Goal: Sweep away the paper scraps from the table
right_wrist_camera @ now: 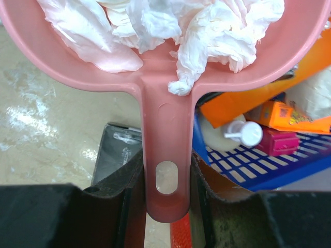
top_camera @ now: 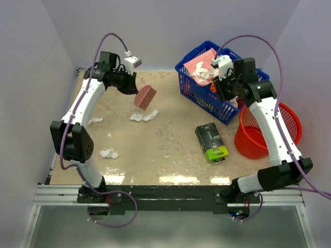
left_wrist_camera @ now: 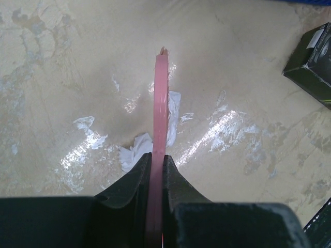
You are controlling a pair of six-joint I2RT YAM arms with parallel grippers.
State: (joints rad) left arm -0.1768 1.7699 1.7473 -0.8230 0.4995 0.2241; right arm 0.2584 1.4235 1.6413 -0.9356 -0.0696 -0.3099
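Found beige, mottled, glossy worktop (top_camera: 170, 160) enclosed by pale lilac walls (top_camera: 165, 31). Counted three loose paper scraps (top_camera: 108, 153), all left of the black-and-green box (top_camera: 211, 142). Noted left jaws clamped on one pink brush (top_camera: 145, 96), hanging over the scrap nearest the box. Behind the box, logged one blue basket (top_camera: 204, 101). Noted right jaws gripping the handle of one pink dustpan (right_wrist_camera: 164, 119), heaped with more scraps. Right of the box, logged one red basket (top_camera: 289, 121).

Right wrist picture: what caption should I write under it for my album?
The right hand grips a pink dustpan heaped with paper scraps, a blue basket beyond.
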